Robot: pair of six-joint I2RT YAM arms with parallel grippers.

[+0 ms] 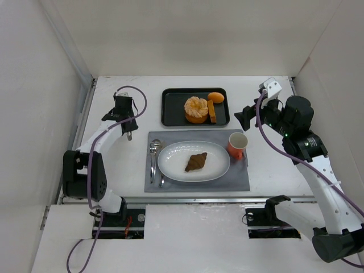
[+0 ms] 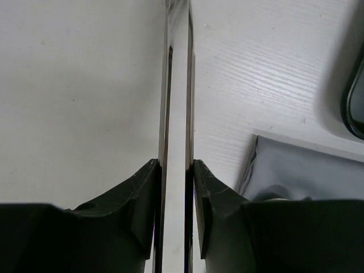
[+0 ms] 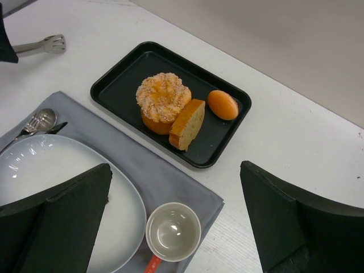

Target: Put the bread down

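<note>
Both jaws well apart from bread on plate; left clamps tongs.

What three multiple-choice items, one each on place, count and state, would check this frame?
1. The bread lies:
A on the white plate
B in the black tray
C in the right hand

2. Food pieces in the black tray:
A one
B three
C five

3. The right hand is:
A shut on the bread
B open and empty
C shut on the white plate

Answers:
1 A, the bread sits mid-plate.
2 B, there is a round crumb-topped bun, a yellow slice and a small orange oval piece.
3 B, its jaws stand wide apart with nothing between them.
</note>
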